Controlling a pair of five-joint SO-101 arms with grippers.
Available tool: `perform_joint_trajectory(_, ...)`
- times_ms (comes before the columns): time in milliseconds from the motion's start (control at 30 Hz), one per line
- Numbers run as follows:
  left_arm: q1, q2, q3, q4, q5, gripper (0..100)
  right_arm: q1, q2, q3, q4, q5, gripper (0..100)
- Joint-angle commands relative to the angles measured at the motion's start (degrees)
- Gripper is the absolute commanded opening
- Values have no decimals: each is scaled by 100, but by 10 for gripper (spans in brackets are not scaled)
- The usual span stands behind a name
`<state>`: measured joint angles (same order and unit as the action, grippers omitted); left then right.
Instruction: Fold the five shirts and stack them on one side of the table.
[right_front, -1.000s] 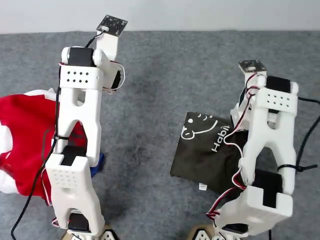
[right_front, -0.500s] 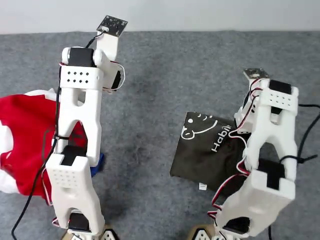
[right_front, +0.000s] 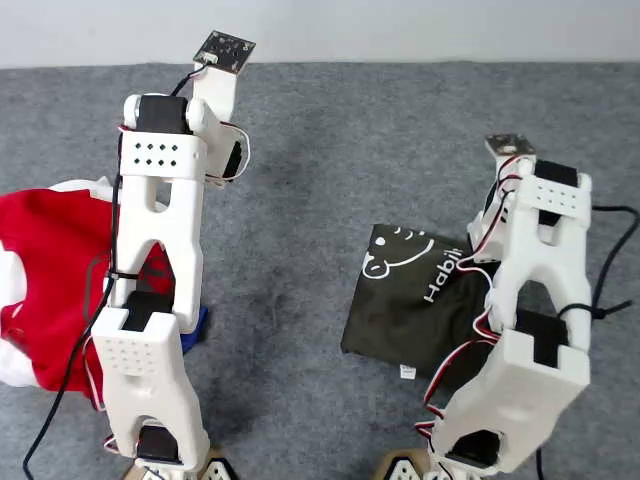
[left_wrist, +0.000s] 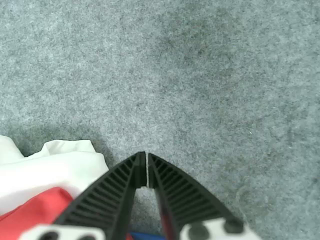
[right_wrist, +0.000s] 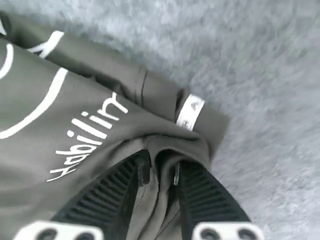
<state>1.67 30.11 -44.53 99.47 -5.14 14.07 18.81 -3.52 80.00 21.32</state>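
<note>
A folded black shirt (right_front: 400, 300) with white print lies on the grey mat at centre right, partly under the right arm. In the right wrist view my right gripper (right_wrist: 160, 169) is part open around a raised fold of the black shirt (right_wrist: 75, 100), close to its white label (right_wrist: 190, 111). At the left edge a red shirt (right_front: 50, 260) lies on a white shirt (right_front: 10, 365), with a blue cloth (right_front: 200, 322) peeking out under the left arm. My left gripper (left_wrist: 147, 170) hangs shut and holds nothing, just off the white shirt's (left_wrist: 55, 167) corner, over bare mat.
The grey mat (right_front: 330, 140) covers the table, with free room across the far half and between the two arms. A pale wall runs along the far edge. Both arm bases stand at the near edge.
The right arm has swung slightly to the right and its wrist has drawn a little nearer. The black shirt has barely shifted. The left arm has kept still.
</note>
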Motion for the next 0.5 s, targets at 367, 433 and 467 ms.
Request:
perform_joint_trajectory(367,35,-440,-268,105,-53,13,400,-101,-826,-119,818,10)
perform_joint_trajectory(433,35,-440,-268,105,-53,13,549,-48,-1073,-119,941,10)
perform_joint_trajectory(467,35,-448,-268,105,-53,13,611,-40,-1143,-145,1002,10)
